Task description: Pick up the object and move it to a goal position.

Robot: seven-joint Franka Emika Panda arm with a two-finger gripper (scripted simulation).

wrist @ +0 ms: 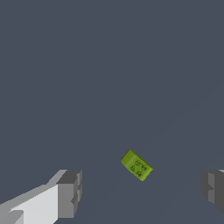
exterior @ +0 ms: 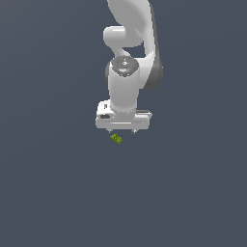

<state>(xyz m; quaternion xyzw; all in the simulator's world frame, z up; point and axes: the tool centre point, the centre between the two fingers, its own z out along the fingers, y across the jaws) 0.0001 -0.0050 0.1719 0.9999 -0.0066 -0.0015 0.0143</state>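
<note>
No brand, label or legible writing appears on the white arm (exterior: 129,72), the block or the plain dark grey floor (exterior: 53,193). The gripper (exterior: 122,130) hangs with its fingers (wrist: 70,192) spread wide and grasping nothing; in the wrist view the block (wrist: 136,165) lies on the floor in the gap between the two fingertips, touching neither, while the exterior view shows it just below the fingertips. The block is tiny, lime green, oblong and skewed, with small darker green studs on its top.
</note>
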